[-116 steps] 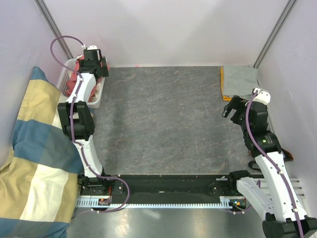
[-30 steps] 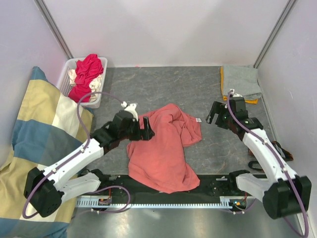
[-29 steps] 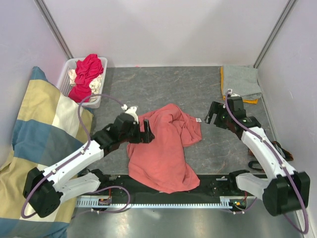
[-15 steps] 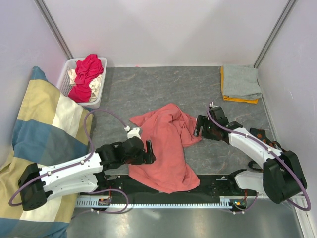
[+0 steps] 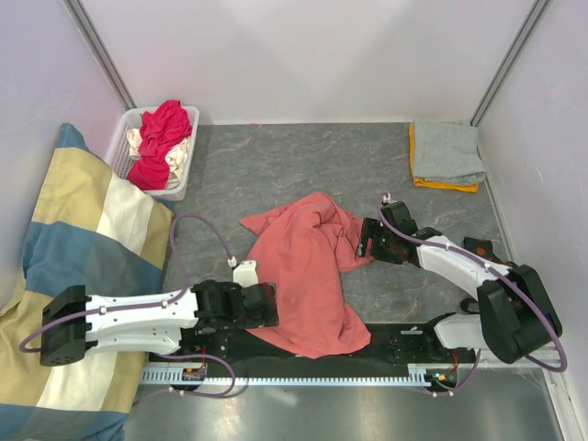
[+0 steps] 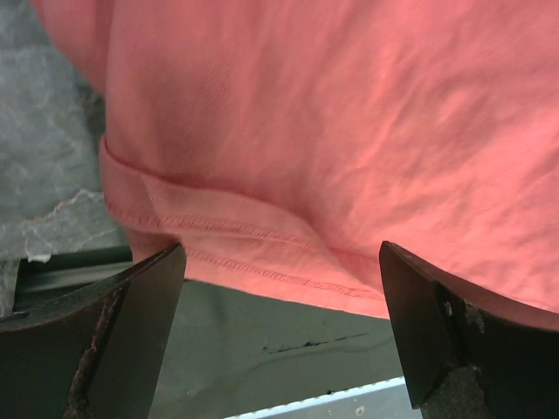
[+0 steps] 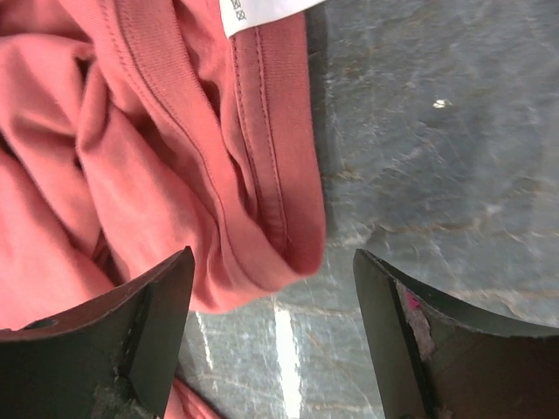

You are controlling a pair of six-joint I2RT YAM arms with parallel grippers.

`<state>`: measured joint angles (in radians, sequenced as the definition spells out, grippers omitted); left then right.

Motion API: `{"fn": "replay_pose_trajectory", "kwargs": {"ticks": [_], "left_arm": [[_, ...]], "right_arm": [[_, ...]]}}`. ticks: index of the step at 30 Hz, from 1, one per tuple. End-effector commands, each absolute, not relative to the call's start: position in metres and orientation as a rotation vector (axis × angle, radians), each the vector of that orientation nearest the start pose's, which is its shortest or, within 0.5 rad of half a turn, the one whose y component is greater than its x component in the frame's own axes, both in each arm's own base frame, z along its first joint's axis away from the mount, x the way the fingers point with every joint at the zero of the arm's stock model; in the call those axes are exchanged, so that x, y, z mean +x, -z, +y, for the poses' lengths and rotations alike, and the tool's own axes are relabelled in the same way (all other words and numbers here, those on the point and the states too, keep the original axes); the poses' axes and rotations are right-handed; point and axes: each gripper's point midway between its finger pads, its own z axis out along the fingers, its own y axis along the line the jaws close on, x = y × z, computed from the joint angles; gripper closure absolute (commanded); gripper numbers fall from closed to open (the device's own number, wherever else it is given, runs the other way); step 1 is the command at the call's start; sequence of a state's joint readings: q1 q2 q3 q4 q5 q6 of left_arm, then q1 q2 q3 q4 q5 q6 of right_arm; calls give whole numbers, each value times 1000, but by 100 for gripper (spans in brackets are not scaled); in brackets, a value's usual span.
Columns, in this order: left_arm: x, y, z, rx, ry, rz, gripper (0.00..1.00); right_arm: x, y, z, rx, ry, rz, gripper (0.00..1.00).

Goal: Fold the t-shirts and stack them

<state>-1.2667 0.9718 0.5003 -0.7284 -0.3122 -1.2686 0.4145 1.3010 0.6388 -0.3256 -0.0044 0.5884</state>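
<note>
The big yellow, blue and cream striped cushion (image 5: 78, 276) slumps against the left wall, off the work area and out of the arms' way. The grey marbled tabletop (image 5: 303, 165) carries the rest.

In the middle, toward the near edge, lies the salmon-pink cotton t-shirt (image 5: 308, 276). It is crumpled and spread unevenly, with its near part draped over the black rail where the arms are bolted. It sits between the two arms, which suggests it is meant to be straightened there before any fold.

At the far left corner stands the white plastic lattice basket (image 5: 175, 193), holding a bundled magenta-red t-shirt (image 5: 163, 129) and a cream one (image 5: 182, 156); these look like the supply waiting their turn. At the far right corner a folded grey t-shirt (image 5: 447, 152) rests on a folded orange one (image 5: 414, 161), which seems to be the finished stack.

The left hand (image 6: 281, 253) reaches low across the near left of the tabletop. Its jaws are spread wide, level with the stitched bottom hem of the pink shirt where it hangs over the rail, and have not closed on it. The right hand (image 7: 272, 262) lies low at the shirt's right side, jaws apart on either side of the folded, stitched hem edge, with cloth between them but no pinch visible. I judge both are lining up on opposite edges so the shirt can be pulled flat.

Just beyond the right hand's jaws, a small white label (image 7: 262, 10) lies by the stitched hem.
</note>
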Motion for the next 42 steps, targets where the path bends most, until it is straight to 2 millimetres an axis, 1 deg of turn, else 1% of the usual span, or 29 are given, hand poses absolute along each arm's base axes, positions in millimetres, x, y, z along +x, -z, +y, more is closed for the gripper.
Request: {"fn": "replay_pose_trajectory", "kwargs": {"ticks": [1,3,7,12,14,15,16,17,18,19,20,21,24,25,26,27,28,29,30,31,32,33,34,36,37,38,39,40,42], "left_arm": [[72,-20,-170,-219,243,2708,0],[72,-16,-168,-228,223,2710,0],[76,-13,-166,-243,201,2689,1],[84,-13,-166,-267,166,2651,1],[84,-12,-168,-266,152,2652,13],[85,-11,-169,-257,146,2654,23],[85,-11,-170,-252,138,2652,37],[85,-9,-170,-242,119,2656,60],[86,-9,-171,-229,113,2658,90],[86,-10,-175,-216,116,2658,98],[86,-10,-177,-200,114,2659,98],[86,-9,-178,-166,101,2662,98],[86,-24,-200,-21,137,2630,98],[89,-39,-218,11,188,2608,98],[87,-46,-228,54,212,2601,98],[90,-64,-244,93,260,2581,98],[92,-74,-252,110,285,2567,98],[95,-85,-260,123,317,2545,98],[100,-107,-272,141,371,2507,98],[107,-123,-271,129,384,2461,98],[113,-135,-269,140,385,2430,98],[120,-155,-271,118,409,2395,98],[132,-167,-257,80,374,2366,98],[148,-185,-244,56,354,2326,98],[164,-192,-228,-11,327,2301,98],[173,-202,-215,-25,325,2271,98],[182,-207,-202,-60,309,2253,98],[200,-213,-180,-146,263,2227,98],[217,-234,-152,-185,218,2153,98]], "right_arm": [[263,-27,154,179,-432,2602,19],[265,-21,158,167,-432,2609,22],[271,-17,164,144,-445,2617,38],[274,-17,170,117,-465,2618,46],[274,-20,172,110,-475,2612,52],[274,-20,171,109,-472,2612,56],[274,-21,172,107,-477,2611,59],[274,-21,172,105,-476,2611,62],[273,-22,172,103,-476,2611,69],[273,-22,171,105,-477,2611,70],[272,-22,172,105,-478,2611,71],[272,-23,171,100,-480,2610,78],[273,-32,172,94,-487,2594,97],[272,-35,170,94,-481,2594,99],[273,-43,170,88,-485,2573,100],[279,-53,170,86,-478,2548,100],[277,-59,167,86,-459,2550,100],[280,-73,165,88,-461,2514,100],[288,-90,164,92,-445,2470,100],[286,-98,158,99,-410,2465,100],[289,-115,153,106,-400,2417,100],[296,-133,148,127,-370,2368,100],[293,-140,142,133,-340,2364,100],[296,-170,137,135,-328,2297,100],[292,-177,130,147,-298,2290,100],[293,-187,128,151,-291,2270,100],[290,-189,123,158,-270,2275,100],[290,-199,118,176,-257,2246,100],[287,-208,111,202,-238,2221,100]]}}
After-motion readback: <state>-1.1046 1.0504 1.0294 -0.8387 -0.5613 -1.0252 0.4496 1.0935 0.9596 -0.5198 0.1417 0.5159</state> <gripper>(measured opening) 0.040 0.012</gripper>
